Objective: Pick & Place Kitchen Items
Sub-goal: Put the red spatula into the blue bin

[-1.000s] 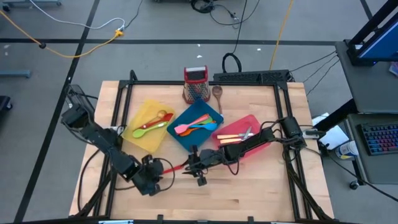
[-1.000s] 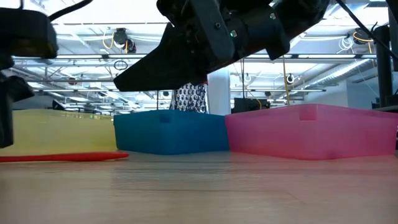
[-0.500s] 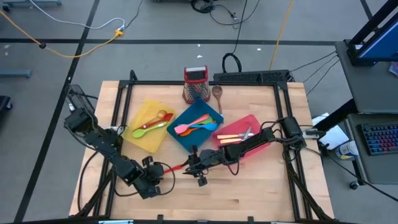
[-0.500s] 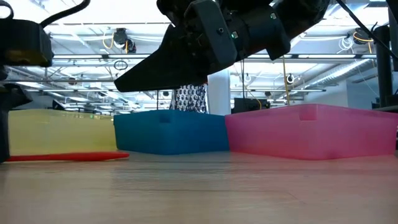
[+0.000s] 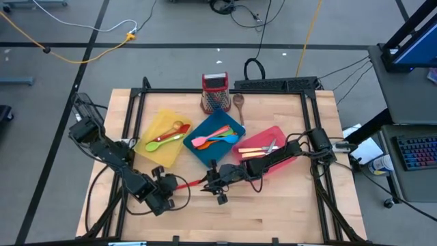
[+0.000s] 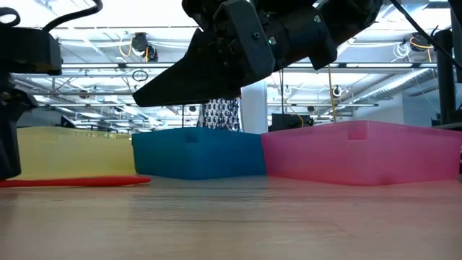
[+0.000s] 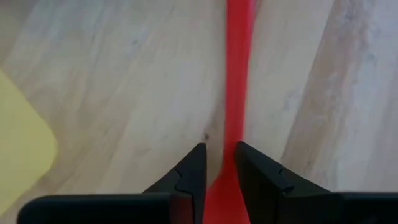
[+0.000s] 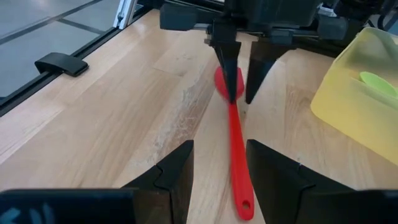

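We count three trays on the table (image 5: 273, 212): a yellow tray (image 5: 162, 138) on the left holding one green spoon (image 5: 166, 141) and one red spoon (image 5: 172, 130), a blue tray (image 5: 217, 138) in the middle with a cluster of pink, orange and blue utensils (image 5: 213, 137) we cannot count exactly, and a pink tray (image 5: 265, 152) on the right with pale-handled cutlery (image 5: 257, 150). At 12 o'clock of the blue tray stand one red-topped grater (image 5: 215, 93) and one wooden spoon (image 5: 239, 104). One red spatula (image 5: 189, 184) lies flat on the bare wood at 6 o'clock of the yellow and blue trays, clear of both rims. The near half of the table, from there to its front edge, is open wood.

Our left gripper (image 5: 166, 188) sits low at the spatula's left end; its two fingers (image 7: 189, 177) stand a little apart with the red blade (image 7: 235, 93) between them, and we cannot tell whether they press on it. Our right gripper (image 5: 210, 180) hangs over the spatula's right end, its fingers (image 8: 177, 171) apart on either side of the handle (image 8: 239, 165) and not touching it
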`<state>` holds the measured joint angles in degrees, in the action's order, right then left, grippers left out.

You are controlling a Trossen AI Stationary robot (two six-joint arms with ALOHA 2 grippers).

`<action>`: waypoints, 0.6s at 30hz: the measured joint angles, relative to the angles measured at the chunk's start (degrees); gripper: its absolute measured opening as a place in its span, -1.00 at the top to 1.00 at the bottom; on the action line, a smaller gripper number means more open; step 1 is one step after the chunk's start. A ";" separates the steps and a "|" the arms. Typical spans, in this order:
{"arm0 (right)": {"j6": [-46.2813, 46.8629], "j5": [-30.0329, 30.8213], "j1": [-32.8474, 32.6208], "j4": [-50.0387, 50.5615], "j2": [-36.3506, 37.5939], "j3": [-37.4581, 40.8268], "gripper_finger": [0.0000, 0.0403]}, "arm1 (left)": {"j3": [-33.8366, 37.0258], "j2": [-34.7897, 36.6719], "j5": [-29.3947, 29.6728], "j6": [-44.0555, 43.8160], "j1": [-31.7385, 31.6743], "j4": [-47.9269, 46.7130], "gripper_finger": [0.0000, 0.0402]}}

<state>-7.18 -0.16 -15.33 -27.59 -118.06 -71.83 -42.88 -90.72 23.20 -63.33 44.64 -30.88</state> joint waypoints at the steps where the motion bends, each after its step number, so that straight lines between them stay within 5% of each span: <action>1: 0.00 0.00 0.00 0.00 0.00 0.00 0.31 | 0.33 -0.04 -0.27 0.00 0.00 1.16 0.56; 13: 0.04 -0.06 0.00 0.02 0.00 0.07 0.31 | 4.05 0.15 -2.69 0.02 0.11 8.73 0.58; 18: 0.04 -0.02 0.00 0.02 0.00 0.07 0.31 | 5.30 0.18 -2.85 2.30 0.02 13.03 0.89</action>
<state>-7.14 -0.19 -15.33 -27.57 -118.06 -71.77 -37.58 -90.54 20.35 -61.03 44.67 -17.85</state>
